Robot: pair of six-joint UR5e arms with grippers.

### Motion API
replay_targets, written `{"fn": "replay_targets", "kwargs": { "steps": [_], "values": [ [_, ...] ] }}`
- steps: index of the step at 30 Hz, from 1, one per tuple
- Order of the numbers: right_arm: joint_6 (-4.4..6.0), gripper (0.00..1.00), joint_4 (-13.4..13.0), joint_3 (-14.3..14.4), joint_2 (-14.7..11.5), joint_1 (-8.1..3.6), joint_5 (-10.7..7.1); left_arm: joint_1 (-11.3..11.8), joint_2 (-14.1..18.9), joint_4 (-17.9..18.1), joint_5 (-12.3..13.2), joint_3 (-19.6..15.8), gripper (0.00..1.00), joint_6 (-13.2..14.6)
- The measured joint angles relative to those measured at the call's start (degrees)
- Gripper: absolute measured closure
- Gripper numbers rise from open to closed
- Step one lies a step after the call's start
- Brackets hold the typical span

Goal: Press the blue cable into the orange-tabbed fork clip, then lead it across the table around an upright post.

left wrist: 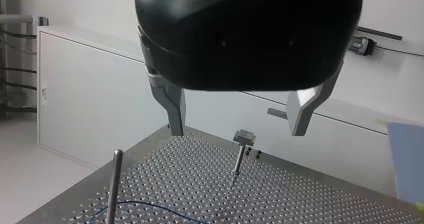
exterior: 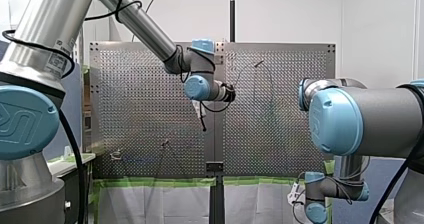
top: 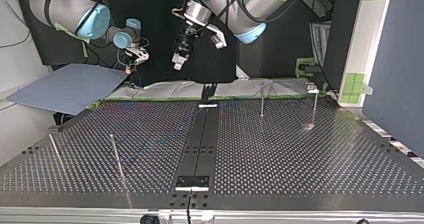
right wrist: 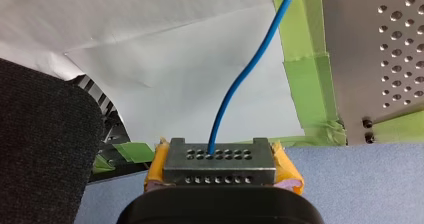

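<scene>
In the right wrist view the blue cable rises from between the yellow pads of my right gripper, which is shut on it beside the table's taped edge. Seen from the top view, my right gripper hangs off the table behind its far edge. My left gripper is open and empty, held high over the table. Ahead of it stand a post with a block-shaped head and a plain upright post, with the blue cable lying near the plain post's foot. I cannot make out an orange tab.
More thin posts and a clip-topped post stand on the perforated plate. A black strip runs down its middle. Green tape and white sheeting line the edge by the arms, next to a blue board.
</scene>
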Motion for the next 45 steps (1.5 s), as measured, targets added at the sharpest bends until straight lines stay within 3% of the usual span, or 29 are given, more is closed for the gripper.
{"fn": "replay_targets", "kwargs": {
  "steps": [30,38,45],
  "values": [
    [0.0,1.0,0.0,0.01,0.05,0.13,-0.34,1.02,-0.02,15.48,-0.04,-15.5,0.0,1.49],
    [0.0,1.0,0.0,0.01,0.06,0.14,-0.35,3.02,-0.03,19.71,0.02,-19.76,0.0,3.25],
    [0.0,1.0,0.0,0.01,0.07,0.14,-0.35,6.06,-0.02,19.96,1.94,-23.1,0.0,6.06]
  ]
}}
